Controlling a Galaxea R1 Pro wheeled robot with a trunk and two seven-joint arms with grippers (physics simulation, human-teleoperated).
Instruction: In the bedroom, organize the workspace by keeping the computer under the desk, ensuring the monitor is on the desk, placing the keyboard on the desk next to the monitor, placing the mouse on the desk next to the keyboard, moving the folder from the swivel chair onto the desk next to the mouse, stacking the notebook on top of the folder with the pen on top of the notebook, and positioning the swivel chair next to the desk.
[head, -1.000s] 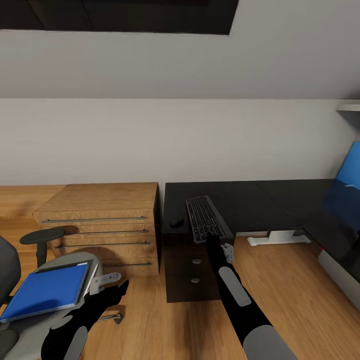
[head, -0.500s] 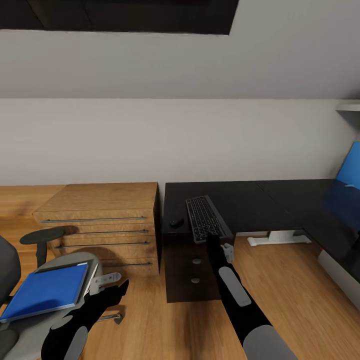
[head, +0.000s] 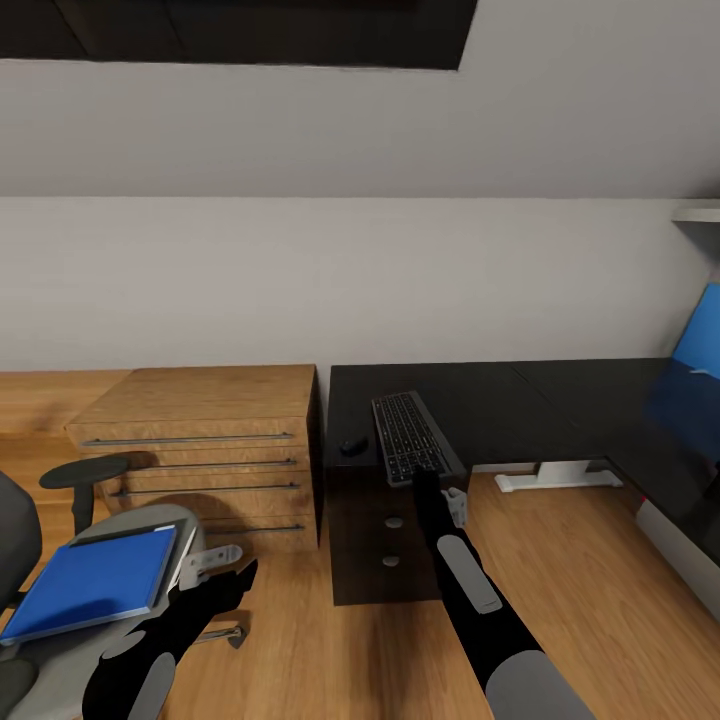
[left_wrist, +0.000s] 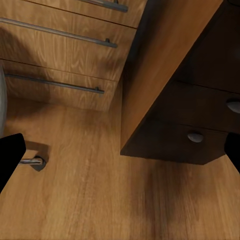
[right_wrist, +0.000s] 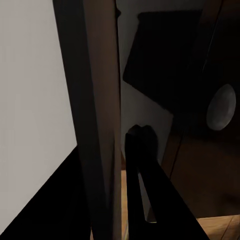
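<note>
Plain white wall (head: 360, 280) at far side, wood plank floor (head: 560, 560), low light-wood drawer cabinet (head: 205, 440) left against wall, dark window (head: 250, 30) up top.

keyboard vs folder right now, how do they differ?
The keyboard is silver-grey with black keys; the folder is plain bright blue. The keyboard lies on the black desk, its near end at the front edge by the right gripper; the folder lies on the swivel chair seat. The keyboard is long and narrow, the folder broader. Both lie flat.
</note>
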